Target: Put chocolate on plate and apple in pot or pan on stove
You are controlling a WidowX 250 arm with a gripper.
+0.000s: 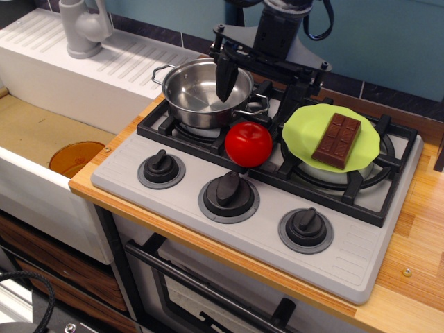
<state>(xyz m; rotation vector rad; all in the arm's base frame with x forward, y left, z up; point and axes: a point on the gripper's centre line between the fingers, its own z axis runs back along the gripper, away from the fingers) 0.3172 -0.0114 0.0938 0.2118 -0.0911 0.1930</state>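
The brown chocolate bar (337, 140) lies on the lime-green plate (305, 132), which rests on the right burner of the stove (263, 229). The red apple (248, 144) sits on the stove between the two burners, just in front of the steel pot (201, 87). The pot stands empty on the left burner. My gripper (258, 87) is open and empty, hanging behind and above the apple. Its left finger is over the pot's right side and its right finger is near the plate's left edge.
A white sink unit with a grey tap (83, 28) stands at the left. An orange disc (76, 158) lies in the basin. Three black knobs line the stove's front panel. Wooden counter (416, 263) lies at the right.
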